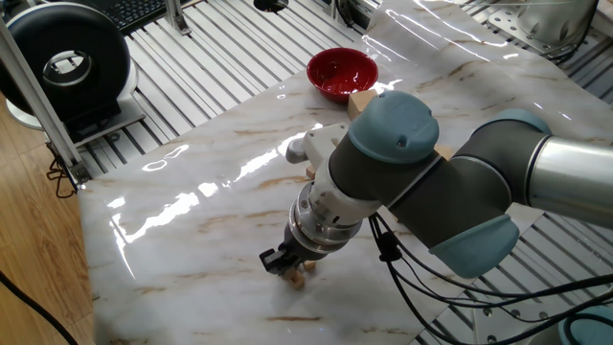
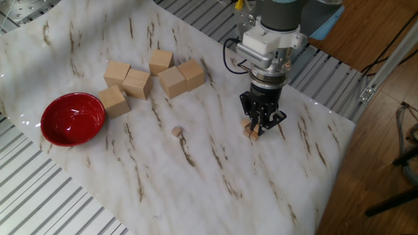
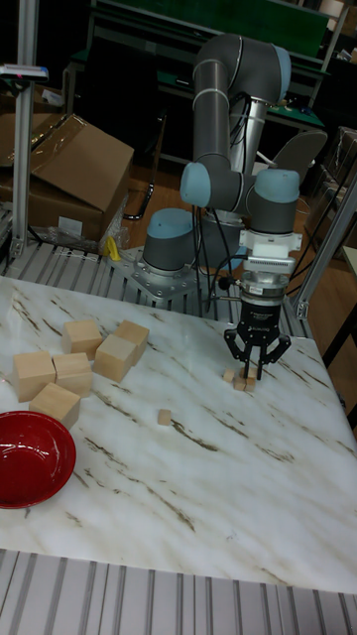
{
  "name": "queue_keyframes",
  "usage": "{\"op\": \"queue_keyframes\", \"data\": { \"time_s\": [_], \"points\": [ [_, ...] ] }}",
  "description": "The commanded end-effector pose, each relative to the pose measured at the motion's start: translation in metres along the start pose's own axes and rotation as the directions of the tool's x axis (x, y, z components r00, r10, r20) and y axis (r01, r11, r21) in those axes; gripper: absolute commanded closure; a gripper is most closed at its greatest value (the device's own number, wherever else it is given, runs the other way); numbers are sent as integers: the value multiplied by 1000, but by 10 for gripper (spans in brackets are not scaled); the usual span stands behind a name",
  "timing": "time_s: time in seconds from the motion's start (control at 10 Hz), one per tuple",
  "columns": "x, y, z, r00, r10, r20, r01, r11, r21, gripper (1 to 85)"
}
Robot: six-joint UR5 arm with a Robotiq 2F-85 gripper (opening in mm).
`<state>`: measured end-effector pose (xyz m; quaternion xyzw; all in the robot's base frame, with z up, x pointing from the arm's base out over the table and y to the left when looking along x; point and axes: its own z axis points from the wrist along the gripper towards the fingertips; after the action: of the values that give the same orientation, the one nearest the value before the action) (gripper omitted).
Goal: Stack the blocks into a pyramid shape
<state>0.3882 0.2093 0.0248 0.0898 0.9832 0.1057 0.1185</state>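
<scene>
Centre-right of other fixed view: hand (image 2: 259, 125) directly over small pile of tiny cubes (image 2: 251, 132), fingers straddling top cube; clamped or merely around it, cannot tell. Lone tiny cube (image 2: 176, 131) lies well left on surface (image 2: 196, 183). One fixed view hides it behind arm; tall view shows it.

Robotics lab or workshop. Marble-patterned sheet laid over ribbed aluminium table (image 1: 192, 81), industrial arm (image 3: 233, 119) mounted at its edge. Cardboard boxes (image 3: 74, 169) and dark shelving (image 3: 149, 50) behind.
</scene>
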Motion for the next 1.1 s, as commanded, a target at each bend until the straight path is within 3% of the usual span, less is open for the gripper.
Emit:
{"op": "queue_keyframes", "data": {
  "time_s": [0.0, 0.6, 1.0],
  "points": [
    [-1, 2, -2, 1000, 23, -3, -23, 1000, -7, 727],
    [-10, 7, -11, 1000, 2, -10, -3, 1000, -17, 740],
    [-21, 6, -15, 999, -38, 7, 38, 999, -10, 743]
  ]
}}
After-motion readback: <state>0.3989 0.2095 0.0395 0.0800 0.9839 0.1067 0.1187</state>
